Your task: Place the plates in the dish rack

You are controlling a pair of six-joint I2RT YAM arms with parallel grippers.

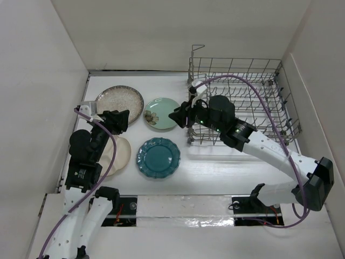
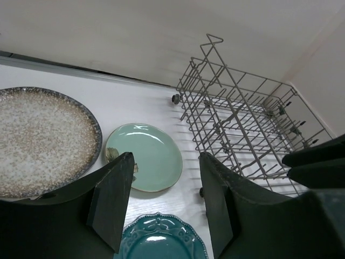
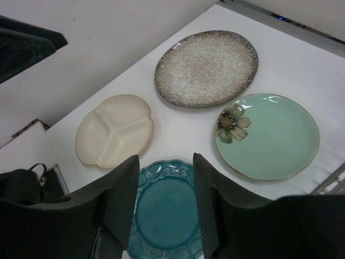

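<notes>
you've got left fingers [image 2: 113, 205] and right fingers [image 3: 121, 199] both apart; four plates [image 1: 158, 157] lie flat on the tabletop's [image 1: 215, 167] left half, dish rack [image 1: 253, 86] at its far-right corner.

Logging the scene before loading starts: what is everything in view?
Speckled beige plate with dark rim: one, beige, far left.
Pale mint green plate with flower motif: one, mint, right of it.
Dark teal scalloped plate: one, teal, near centre.
Cream divided-section plate: one, cream, near left, partly hidden.
Grey metal wire dish rack: one, grey, far right, empty.
Left end effector: one, black, open, over left plates.
Right end effector: one, black, open, at rack's left edge.
</notes>
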